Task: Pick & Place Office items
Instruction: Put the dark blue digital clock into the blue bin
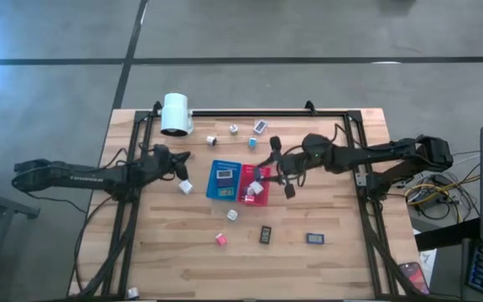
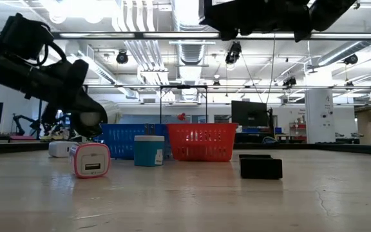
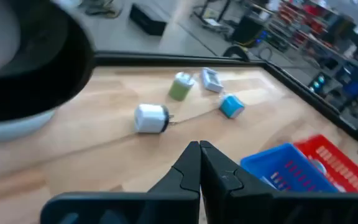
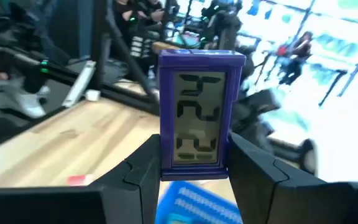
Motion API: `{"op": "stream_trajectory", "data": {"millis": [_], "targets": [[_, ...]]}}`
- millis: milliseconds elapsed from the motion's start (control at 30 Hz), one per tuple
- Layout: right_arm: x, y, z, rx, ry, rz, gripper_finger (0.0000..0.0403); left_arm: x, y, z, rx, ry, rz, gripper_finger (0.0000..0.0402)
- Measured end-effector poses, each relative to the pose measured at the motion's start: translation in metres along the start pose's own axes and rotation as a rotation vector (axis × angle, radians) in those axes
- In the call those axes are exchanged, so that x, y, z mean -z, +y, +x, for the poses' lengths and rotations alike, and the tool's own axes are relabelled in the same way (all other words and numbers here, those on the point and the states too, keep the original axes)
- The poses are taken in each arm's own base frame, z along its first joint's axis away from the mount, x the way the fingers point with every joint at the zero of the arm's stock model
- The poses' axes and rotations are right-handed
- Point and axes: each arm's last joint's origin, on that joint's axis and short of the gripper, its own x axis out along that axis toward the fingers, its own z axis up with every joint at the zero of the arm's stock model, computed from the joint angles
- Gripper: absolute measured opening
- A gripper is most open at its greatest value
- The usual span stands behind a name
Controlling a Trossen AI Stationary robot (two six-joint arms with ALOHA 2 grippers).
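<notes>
right wrist view: right tool (image 4: 194, 171) clamped on a purple-framed digital clock (image 4: 199, 115), held upright between both fingers (image 4: 135, 174), lcd facing the camera, above the blue tray (image 4: 194, 202). high view: same tool (image 1: 268, 172) over the red tray (image 1: 251, 186), blue tray (image 1: 223, 180) touching it on the left. left tool (image 3: 199, 165) closed and empty, hovering near the white cylinder (image 1: 176, 114), beside a white cube (image 1: 185, 186). other office items scattered on the wooden surface (image 1: 342, 252): pink cube (image 1: 220, 239), dark rectangle (image 1: 266, 234), blue rectangle (image 1: 314, 238).
</notes>
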Motion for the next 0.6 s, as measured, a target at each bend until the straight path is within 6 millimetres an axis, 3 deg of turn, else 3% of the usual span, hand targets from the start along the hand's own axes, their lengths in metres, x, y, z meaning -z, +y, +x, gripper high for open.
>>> {"op": "stream_trajectory", "data": {"millis": [333,600], "targets": [[-0.009,-0.032,-0.028,0.020,-0.041,-0.095,0.0143,0.001,-0.001,0.000,0.018,0.017,-0.073,0.0003],[-0.008,-0.045,-0.018,0.026,-0.025,-0.108,0.0144,-0.001,-0.005,0.000,0.108,0.043,-0.065,0.0003]]}}
